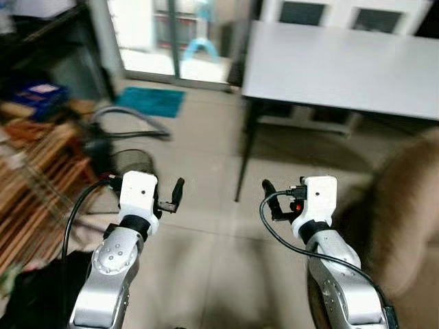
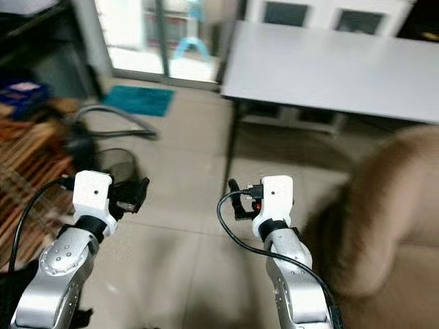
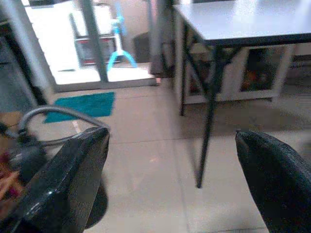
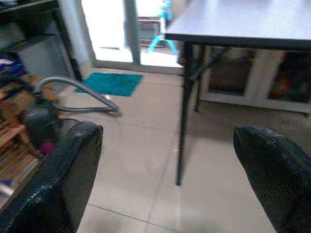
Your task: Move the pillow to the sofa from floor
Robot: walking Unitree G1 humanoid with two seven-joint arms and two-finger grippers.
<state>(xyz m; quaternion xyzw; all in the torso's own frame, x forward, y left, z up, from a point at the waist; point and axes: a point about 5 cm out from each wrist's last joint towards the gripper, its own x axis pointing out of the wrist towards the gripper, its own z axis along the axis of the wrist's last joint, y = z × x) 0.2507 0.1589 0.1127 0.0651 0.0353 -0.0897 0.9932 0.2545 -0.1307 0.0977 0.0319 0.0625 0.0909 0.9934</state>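
While no pillow is turning up anywhere on the tiled floor (image 1: 206, 205), the step in hand is looking like search and approach rather than pickup; where the pillow is lying cannot be told from these blurred views. Left gripper (image 1: 171, 197) is hanging raised at about chest level, forearm angled up and forward, fingers (image 3: 73, 179) spread wide and holding nothing. Ahead of it and off to its outer side, a grey vacuum hose (image 1: 130, 120) is curling over the tiles beside a wooden rack (image 1: 34, 185), with a teal mat (image 1: 152, 101) farther out by the glass door (image 1: 147, 34). Right gripper (image 1: 272, 200) is mirroring the pose, fingers (image 4: 272, 170) also parted and empty; beyond it a grey table (image 1: 336, 65) is standing on thin black legs. Just to its outer side, the brown sofa (image 1: 405, 219) is showing a rounded arm. Next move, as I judge it: turning or scanning to find the pillow first, then stooping with both grippers kept apart.
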